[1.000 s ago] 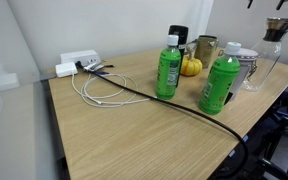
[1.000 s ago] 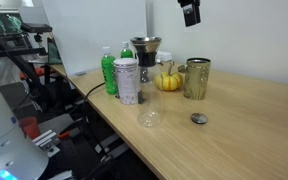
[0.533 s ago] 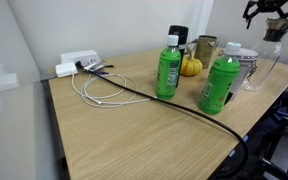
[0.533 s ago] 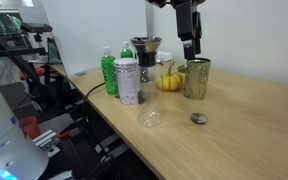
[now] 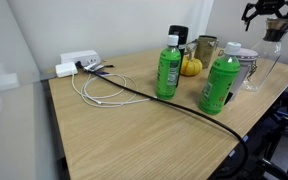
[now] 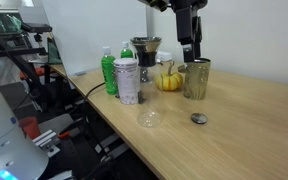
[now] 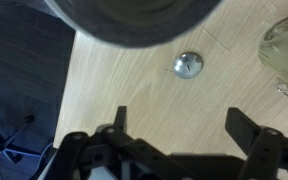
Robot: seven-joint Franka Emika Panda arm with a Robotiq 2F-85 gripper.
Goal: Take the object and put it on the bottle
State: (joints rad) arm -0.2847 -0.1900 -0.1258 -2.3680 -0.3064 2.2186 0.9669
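We see the gripper (image 7: 179, 125) with its fingers (image 7: 119, 122) spread wide and nothing between them, only bare wooden table (image 7: 114, 75) in the gap. In the wrist view the small round metal cap (image 7: 188, 65) lies flat on the wood at 12 o'clock from that gap, untouched. A dark round rim fills the top edge above it, and we cannot tell what it is. In an exterior view the gripper (image 6: 191, 55) hangs in the air off to the side of the metal cup (image 6: 196, 78). The cap (image 6: 198, 118) sits on the table at 6 o'clock from the cup, and a clear glass (image 6: 149, 118) lies at 9 o'clock from the cap. A green bottle (image 6: 108, 72) stands upright well apart from the cap, at about 10 o'clock from it, behind a tall tin (image 6: 127, 81). A small yellow pumpkin (image 6: 168, 80) sits just beside the cup at 9 o'clock.
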